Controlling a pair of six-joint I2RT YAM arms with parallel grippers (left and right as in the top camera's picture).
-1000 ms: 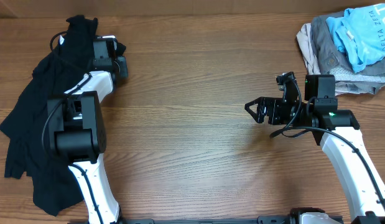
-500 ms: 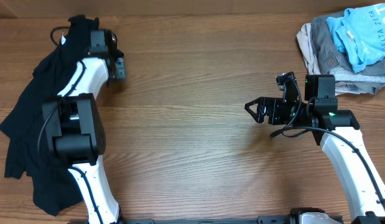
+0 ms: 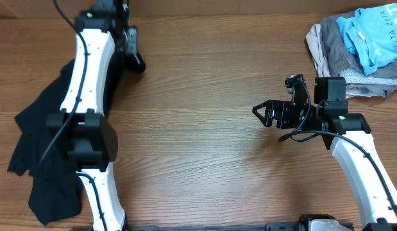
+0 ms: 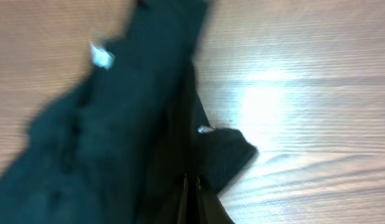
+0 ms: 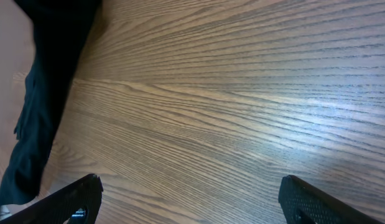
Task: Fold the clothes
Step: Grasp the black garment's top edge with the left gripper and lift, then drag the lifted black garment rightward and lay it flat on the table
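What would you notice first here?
The black clothes sprawled down the left side of the table, the left pincer shut on a piece of them near the far edge. Then the blue, grey and beige pile in the far right corner, and the right pincer open over the wood.

A wooden table [image 3: 204, 128] with brown, lengthwise grain is filling the overhead view. Black clothes [image 3: 38, 147] are lying in a limp, crumpled heap along its left side, running from near the front edge up toward the far edge. In the left wrist view, a small white tag [image 4: 102, 56] is showing on the dark fabric, and ceiling light is glaring off the wood beside it. At the far right corner, a pile [image 3: 352, 58] of other garments is resting on the table: a light-blue top [image 3: 374, 35] with white lettering is lying uppermost, over grey cloth [image 3: 342, 61] and beige cloth [image 3: 317, 45]. The two heaps are lying well apart.
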